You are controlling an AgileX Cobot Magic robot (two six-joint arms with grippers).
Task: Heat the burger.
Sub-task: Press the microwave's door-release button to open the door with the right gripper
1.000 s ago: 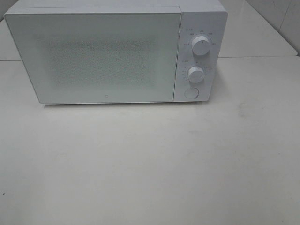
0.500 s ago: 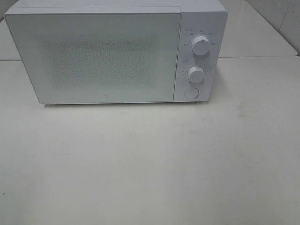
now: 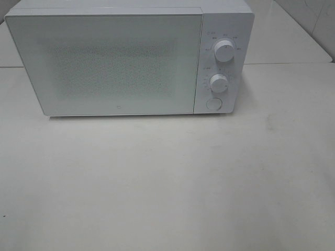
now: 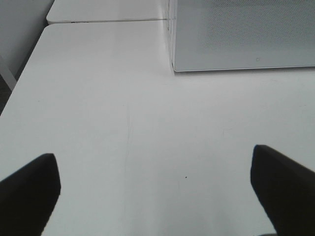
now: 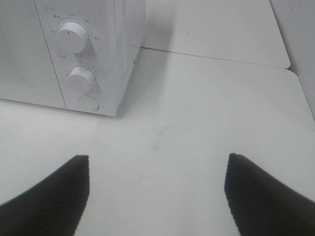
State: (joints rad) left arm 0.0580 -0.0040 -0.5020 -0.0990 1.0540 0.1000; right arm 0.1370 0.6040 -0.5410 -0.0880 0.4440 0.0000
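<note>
- The left fingers are dark, matte wedges spread wide apart over bare desk, with nothing between them.
- The right fingers are also parted wide and grip nothing; their black faces show a fine ribbed texture.
- The burger shows in none of the views, neither between nor near either pair of fingers, so I cannot tell where it lies.
- The desk is a smooth, matte, off-white slab with faint scuffs, a thin hairline scratch and a tiny dark speck in front of the left fingers.
- Farther back a boxy white microwave stands upright on the desk, well apart from both pairs of fingers.
- Its door is shut: a flat pale-grey panel with rounded corners and a fine dotted mesh across the middle.
- On the control strip to the right of the door sit two round white knobs, the upper knob above the lower knob, each ringed by small grey marks.
- A flat round button lies just below the lower knob.
- Behind the microwave a seam separates a second white desk, pushed up against the first.
</note>
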